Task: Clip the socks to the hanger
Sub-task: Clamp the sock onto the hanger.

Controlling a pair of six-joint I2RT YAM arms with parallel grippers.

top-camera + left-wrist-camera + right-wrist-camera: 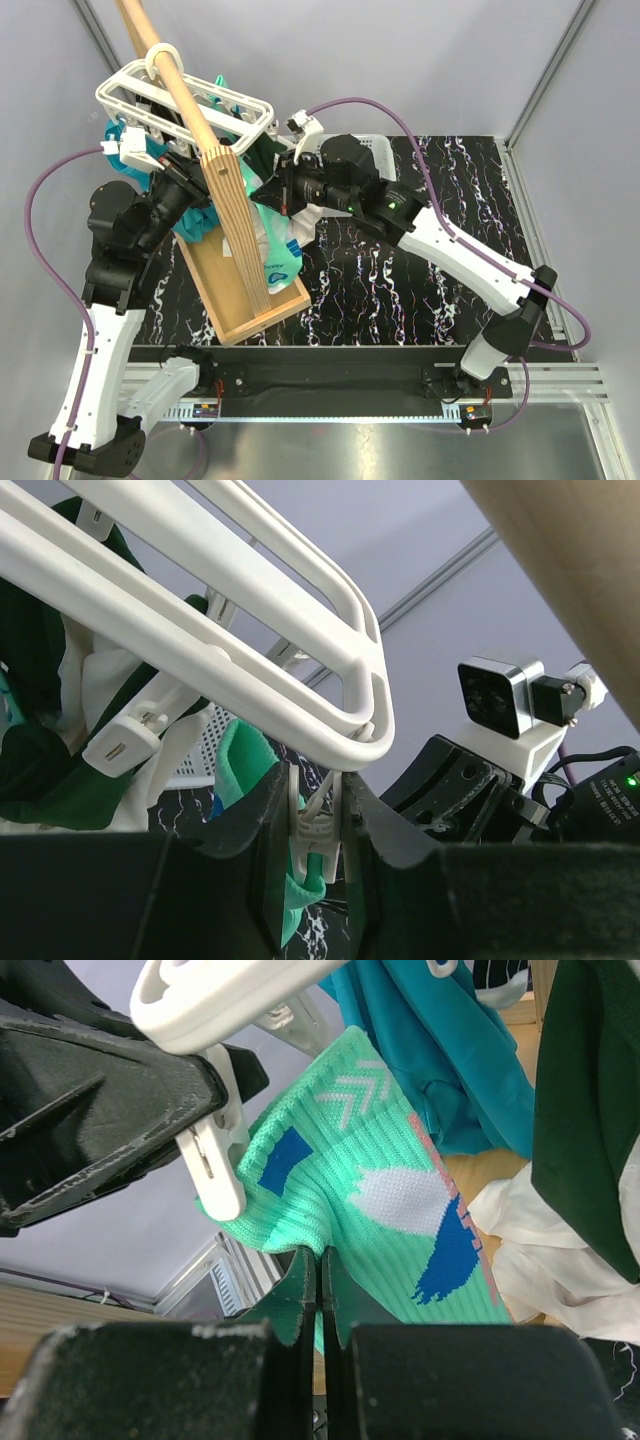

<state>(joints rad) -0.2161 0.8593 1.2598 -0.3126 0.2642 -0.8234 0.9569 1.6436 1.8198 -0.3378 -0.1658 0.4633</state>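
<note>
The white hanger [185,100] hangs by its hook on the wooden pole, and its frame [200,640] fills the left wrist view. My left gripper [318,810] is shut on one of the hanger's small white clips [318,830], squeezing it from both sides. A mint green sock [380,1200] with blue and white patches hangs beside that clip [215,1165], its edge at the clip's lower end. My right gripper [321,1260] is shut on a fold of this sock from the side. In the top view the right gripper [265,190] sits close to the left gripper [195,180], under the hanger.
A pale wooden pole [190,110] rises from a wooden stand [245,270]. A teal cloth [440,1050], a dark green garment [585,1100] and a white fabric [560,1250] hang close behind the sock. A light mesh basket [378,148] stands at the back.
</note>
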